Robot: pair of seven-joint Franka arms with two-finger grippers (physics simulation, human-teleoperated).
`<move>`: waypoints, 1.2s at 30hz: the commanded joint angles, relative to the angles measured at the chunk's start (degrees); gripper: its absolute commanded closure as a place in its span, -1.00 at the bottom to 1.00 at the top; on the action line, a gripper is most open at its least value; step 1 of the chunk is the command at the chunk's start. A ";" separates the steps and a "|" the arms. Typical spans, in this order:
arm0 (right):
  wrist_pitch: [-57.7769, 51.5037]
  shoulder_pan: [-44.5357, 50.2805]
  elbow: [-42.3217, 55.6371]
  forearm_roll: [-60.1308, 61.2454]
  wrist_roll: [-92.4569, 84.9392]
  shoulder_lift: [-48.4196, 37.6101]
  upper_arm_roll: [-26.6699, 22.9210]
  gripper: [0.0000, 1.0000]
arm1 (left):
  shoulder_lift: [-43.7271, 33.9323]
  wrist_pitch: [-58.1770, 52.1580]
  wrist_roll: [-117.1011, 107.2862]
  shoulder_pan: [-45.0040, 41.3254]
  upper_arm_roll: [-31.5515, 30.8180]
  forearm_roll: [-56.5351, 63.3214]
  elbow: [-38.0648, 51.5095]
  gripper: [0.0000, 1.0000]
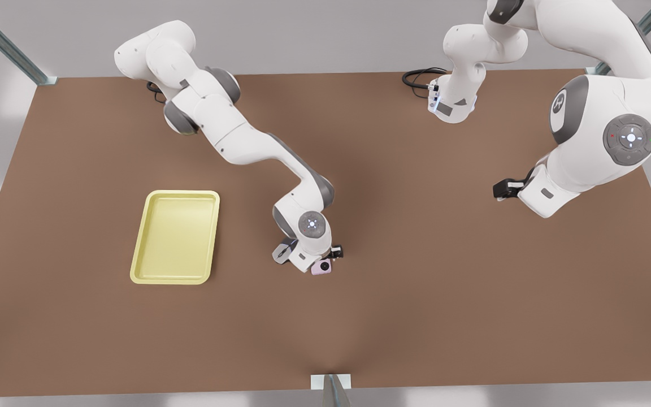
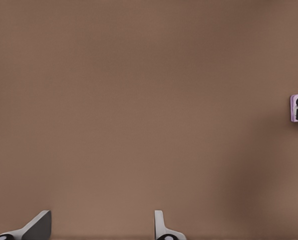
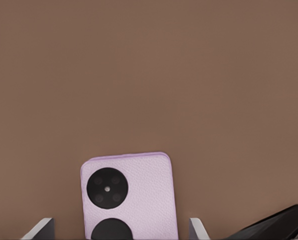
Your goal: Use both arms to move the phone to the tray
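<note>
My right gripper (image 1: 325,261) sits low at the centre of the front view, directly over the phone (image 1: 322,267). In the right wrist view my fingertips (image 3: 39,227) are spread wide, one on each side of the phone (image 3: 128,196), not touching it. The phone lies flat on the brown table (image 1: 416,282), well to the right of the tray (image 1: 176,236) in the front view. My left gripper (image 1: 505,188) waits at the right of the front view, above bare table, fingers (image 2: 36,225) spread apart, holding nothing.
</note>
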 commanded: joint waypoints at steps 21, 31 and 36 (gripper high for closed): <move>6.06 0.03 -2.54 -0.62 -6.74 0.84 0.00 -1.00 | 0.52 0.49 -0.33 0.07 0.07 -0.06 0.02 -1.00; 5.97 0.03 -2.71 -0.62 -6.82 0.75 0.00 -0.72 | 0.52 0.41 -0.33 -0.02 0.07 -0.06 -0.06 -1.00; 5.71 0.03 -2.62 -0.62 -6.91 0.49 0.00 -0.60 | 0.52 0.41 -0.50 0.06 -0.01 -0.06 -0.06 -1.00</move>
